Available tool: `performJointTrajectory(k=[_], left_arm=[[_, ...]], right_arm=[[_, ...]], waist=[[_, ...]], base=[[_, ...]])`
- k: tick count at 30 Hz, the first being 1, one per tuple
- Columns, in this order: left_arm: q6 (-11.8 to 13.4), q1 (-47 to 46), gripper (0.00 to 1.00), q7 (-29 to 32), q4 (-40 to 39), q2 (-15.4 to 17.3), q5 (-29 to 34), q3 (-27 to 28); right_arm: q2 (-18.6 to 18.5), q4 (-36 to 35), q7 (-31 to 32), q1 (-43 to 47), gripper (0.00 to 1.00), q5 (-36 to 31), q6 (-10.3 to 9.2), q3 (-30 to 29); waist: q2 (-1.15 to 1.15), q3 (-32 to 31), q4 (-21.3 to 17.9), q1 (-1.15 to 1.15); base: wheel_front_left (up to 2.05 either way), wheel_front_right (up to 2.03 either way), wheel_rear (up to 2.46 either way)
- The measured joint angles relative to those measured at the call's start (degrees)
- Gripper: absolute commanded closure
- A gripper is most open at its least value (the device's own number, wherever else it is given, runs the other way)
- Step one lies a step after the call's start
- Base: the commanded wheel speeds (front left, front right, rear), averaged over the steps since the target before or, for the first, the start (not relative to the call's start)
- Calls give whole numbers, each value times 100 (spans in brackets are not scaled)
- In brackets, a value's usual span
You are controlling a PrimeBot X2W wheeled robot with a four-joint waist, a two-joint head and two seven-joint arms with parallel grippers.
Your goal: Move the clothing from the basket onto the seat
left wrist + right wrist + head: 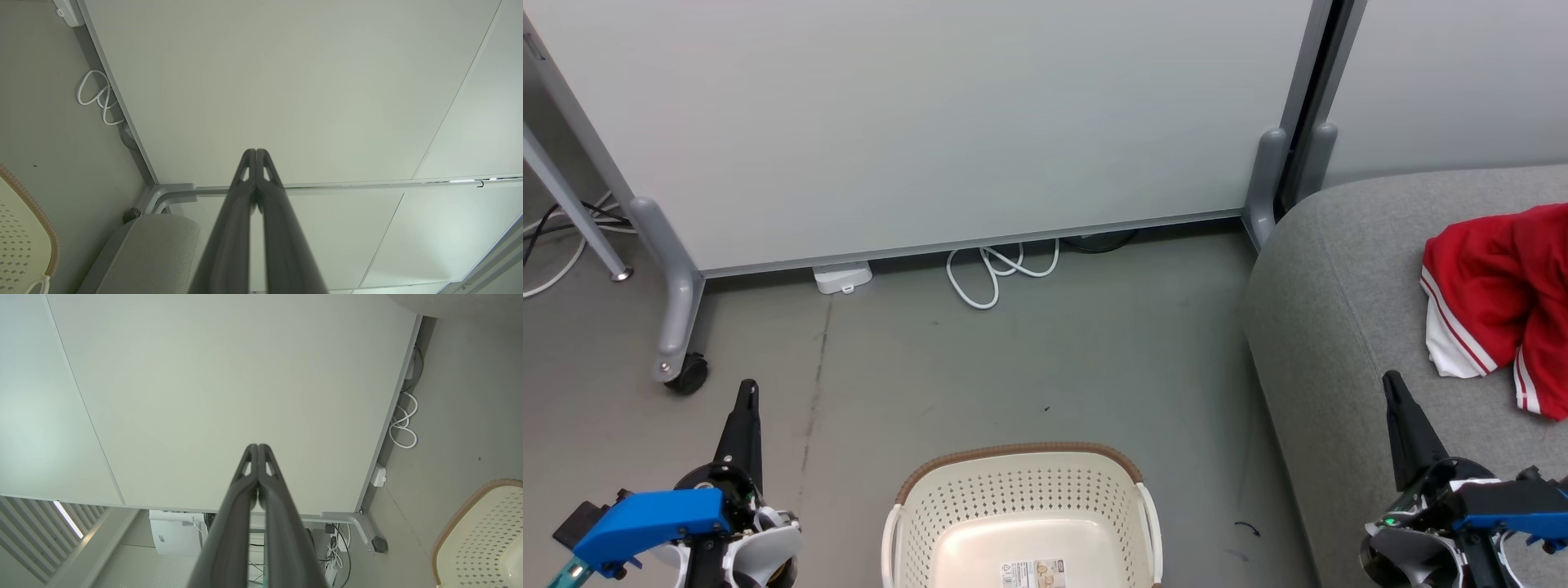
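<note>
The grey seat [1339, 327] is taking up the right of the head view. The red clothing [1494, 294] is lying bunched on it, well in from its rounded edge and running off the picture's right side. Its long axis seems to be running roughly away from the robot, with a white striped hem pointing back toward the robot. Whether it is one garment or two cannot be told. The basket [1021, 498] is standing on the floor near the seat, its visible part looking empty. The left gripper [747, 390] is hanging over the floor and the right gripper [1392, 384] over the seat near the clothing, both closed and holding nothing. A careless sweep of the right gripper could be snagging that hem and dragging the clothing off the seat.
</note>
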Motion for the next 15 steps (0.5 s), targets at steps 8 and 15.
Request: performJointTrajectory(k=[8,15], left_arm=[[0,0,100,0,0,0,0,0],[0,0,100,0,0,0,0,0]], right_arm=[[0,0,0,-1,100,0,0,0],[0,0,0,-1,100,0,0,0]], waist=[[0,0,0,0],[0,0,0,0]], base=[[0,0,0],[0,0,0]])
